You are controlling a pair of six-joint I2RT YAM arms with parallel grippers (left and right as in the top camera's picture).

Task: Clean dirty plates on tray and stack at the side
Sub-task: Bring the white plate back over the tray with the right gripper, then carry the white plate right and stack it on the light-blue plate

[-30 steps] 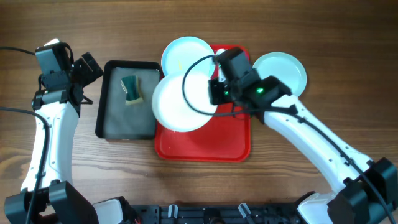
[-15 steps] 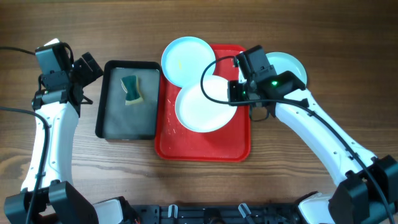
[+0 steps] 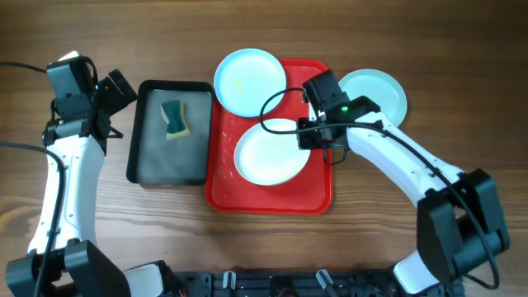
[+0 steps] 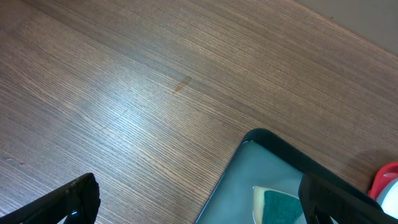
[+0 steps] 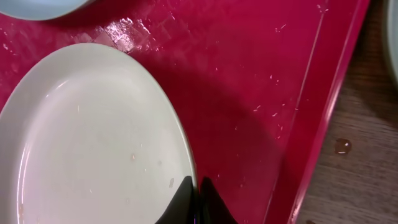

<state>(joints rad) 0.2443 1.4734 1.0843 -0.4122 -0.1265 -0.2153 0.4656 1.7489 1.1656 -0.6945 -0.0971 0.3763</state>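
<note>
The right gripper (image 3: 308, 134) is pinched tight on the 3 o'clock rim of the white plate (image 3: 266, 153), which lies face up in the middle of the red tray (image 3: 272, 198). The wrist view shows a few specks on it, so it likely still needs wiping. To do this step well, the pinch should stay low on the rim and hold the plate flat against the tray floor, steady enough to take a wipe without skating on the wet surface.

The left gripper (image 3: 111, 96) hangs with its jaws wide and empty at 9 o'clock of the dark pan (image 3: 165, 165). The green sponge (image 3: 173, 118) there looks like its next pickup.

Being round, the white plate has no long axis; its hollow faces up. The tray's long axis runs 12 to 6. One pale blue plate (image 3: 247, 81) overlaps the tray's 11 o'clock corner. Another pale blue plate (image 3: 381, 91) sits on the table off its 2 o'clock corner.
</note>
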